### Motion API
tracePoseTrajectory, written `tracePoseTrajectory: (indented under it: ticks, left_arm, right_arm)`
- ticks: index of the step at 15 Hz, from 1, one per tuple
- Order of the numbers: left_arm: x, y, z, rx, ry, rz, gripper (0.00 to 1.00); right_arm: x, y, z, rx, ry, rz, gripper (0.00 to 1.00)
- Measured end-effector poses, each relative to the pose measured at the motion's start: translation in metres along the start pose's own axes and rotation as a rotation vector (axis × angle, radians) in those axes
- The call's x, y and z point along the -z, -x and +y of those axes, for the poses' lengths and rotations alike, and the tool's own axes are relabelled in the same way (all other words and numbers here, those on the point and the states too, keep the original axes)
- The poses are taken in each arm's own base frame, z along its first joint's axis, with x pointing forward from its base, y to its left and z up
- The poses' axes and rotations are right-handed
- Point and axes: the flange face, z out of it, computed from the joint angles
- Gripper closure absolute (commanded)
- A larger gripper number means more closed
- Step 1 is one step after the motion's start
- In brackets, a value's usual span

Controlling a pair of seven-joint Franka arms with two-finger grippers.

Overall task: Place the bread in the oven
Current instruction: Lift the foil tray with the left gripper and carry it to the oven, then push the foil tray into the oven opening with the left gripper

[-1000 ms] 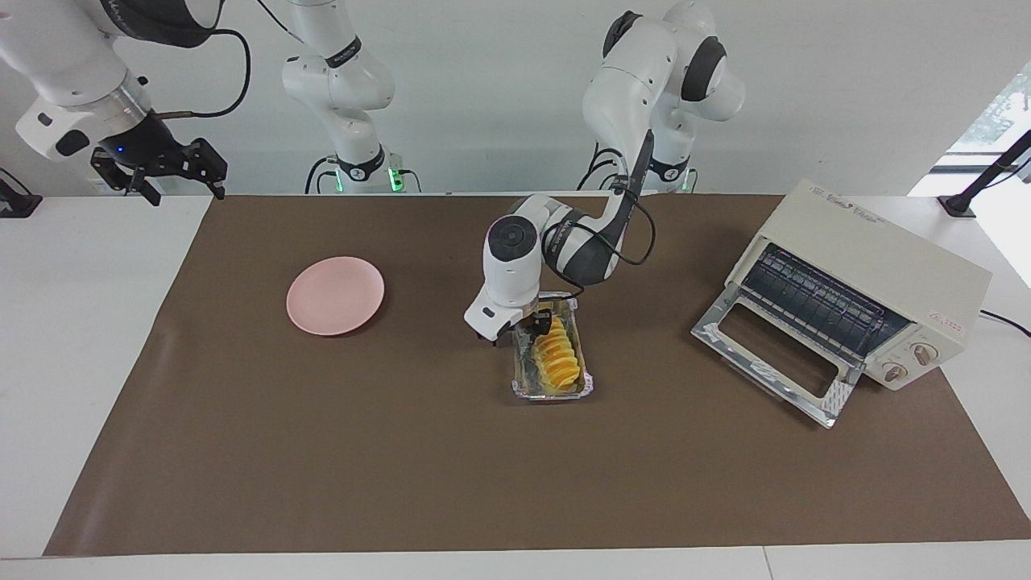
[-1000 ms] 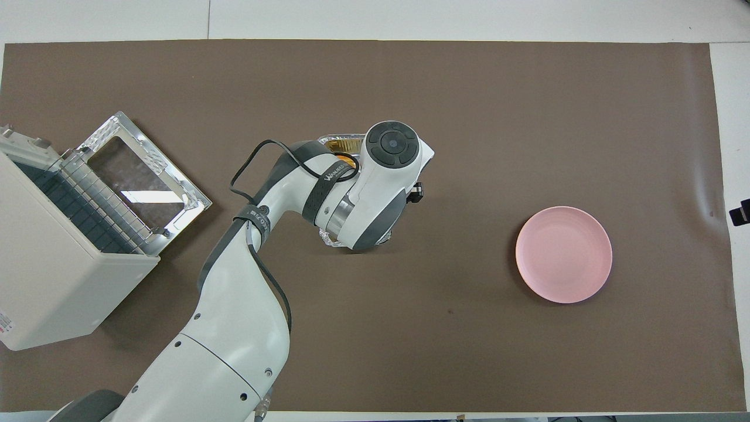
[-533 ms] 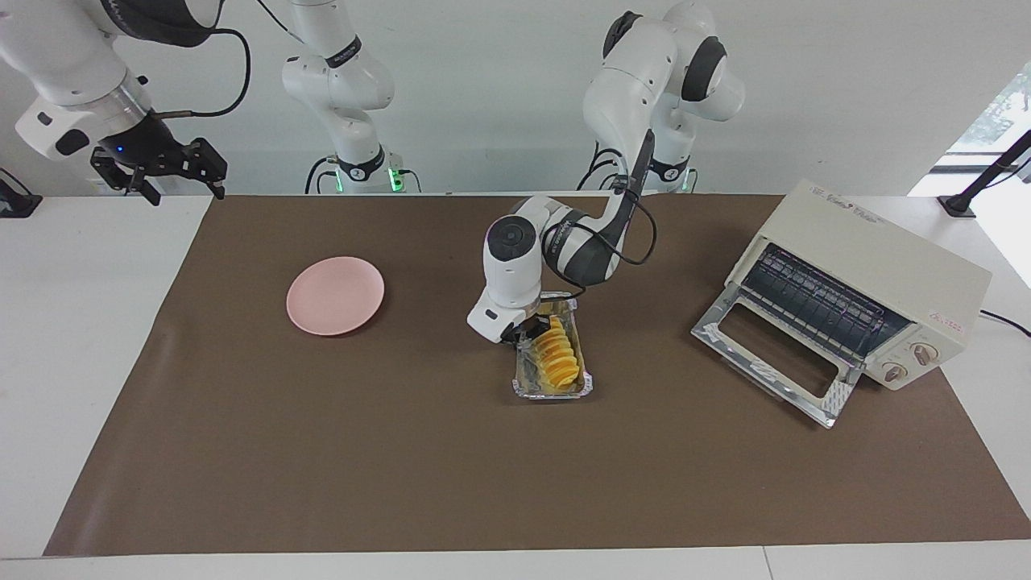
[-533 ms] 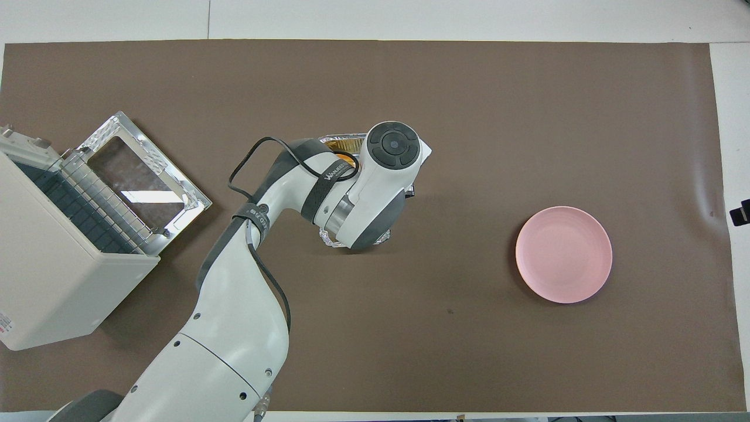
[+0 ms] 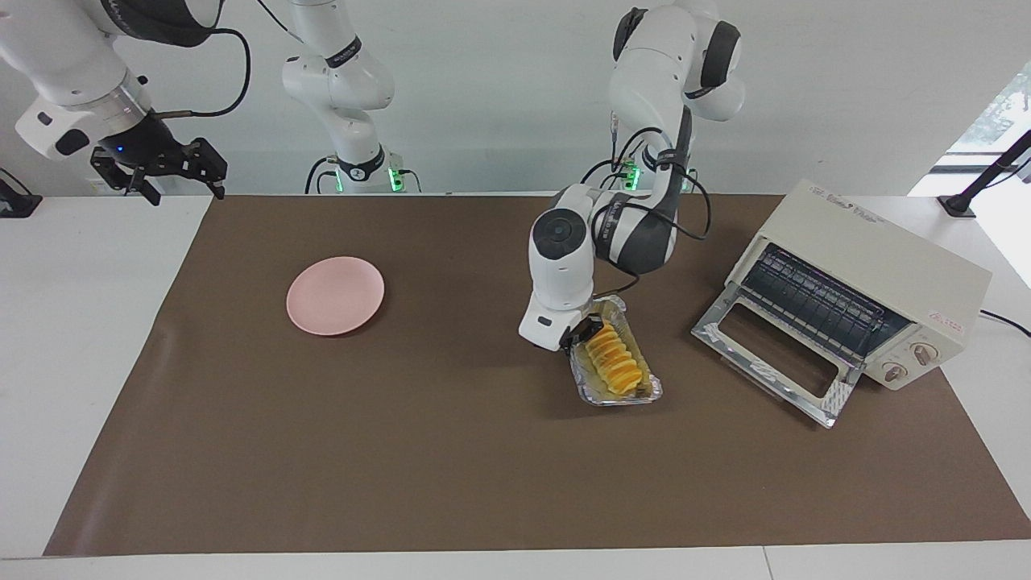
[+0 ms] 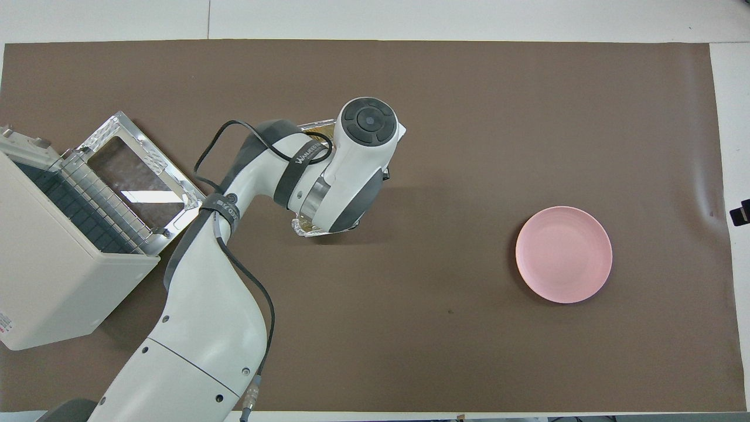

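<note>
Now seen lifted just above a brown mat: the bread (image 5: 614, 361) lying in a crinkled foil tray (image 5: 644, 392), between a pink plate (image 5: 335, 295) and the oven (image 5: 854, 294), nearer to the oven. Oven door (image 5: 772, 354) folded down flat toward the tray, wire rack showing inside. Left end effector (image 5: 582, 333) low at the tray's end nearest the robots, pinching the tray rim there. Right end effector (image 5: 161, 173) waiting high over the white border at the right arm's end, fingers spread apart. Plain white wall above; a window at the oven's end.
</note>
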Motion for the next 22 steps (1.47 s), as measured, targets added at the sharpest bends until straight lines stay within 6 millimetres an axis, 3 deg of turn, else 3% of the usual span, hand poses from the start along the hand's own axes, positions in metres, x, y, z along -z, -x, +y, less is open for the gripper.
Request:
tracePoseTrajectory:
  ticks: [4, 8, 10, 13, 16, 18, 22]
  left_arm:
    - [0.021, -0.064, -0.087, 0.161, -0.029, 0.046, 1.00]
    - [0.008, -0.114, -0.182, 0.312, -0.063, 0.013, 1.00]
    - [-0.002, -0.125, -0.220, 0.366, -0.086, -0.030, 1.00]
    - [-0.012, -0.128, -0.256, 0.416, -0.129, -0.111, 1.00]
    - [-0.020, -0.127, -0.277, 0.445, -0.156, -0.167, 1.00]
    - [-0.027, -0.125, -0.285, 0.454, -0.164, -0.185, 1.00]
    - [-0.039, -0.123, -0.315, 0.493, -0.178, -0.219, 1.00]
  right_arm:
    - [0.000, 0.000, 0.000, 0.000, 0.000, 0.000, 0.00]
    - [0.000, 0.000, 0.000, 0.000, 0.000, 0.000, 0.00]
    - [0.000, -0.001, -0.002, 0.004, 0.000, 0.000, 0.00]
    - [0.001, -0.007, -0.025, 0.048, 0.006, -0.001, 0.00]
    - [0.001, -0.014, -0.053, 0.103, 0.013, -0.002, 0.00]
    - [0.001, -0.014, -0.056, 0.107, 0.014, -0.002, 0.00]
    - [0.001, -0.011, -0.039, 0.076, 0.010, -0.002, 0.00]
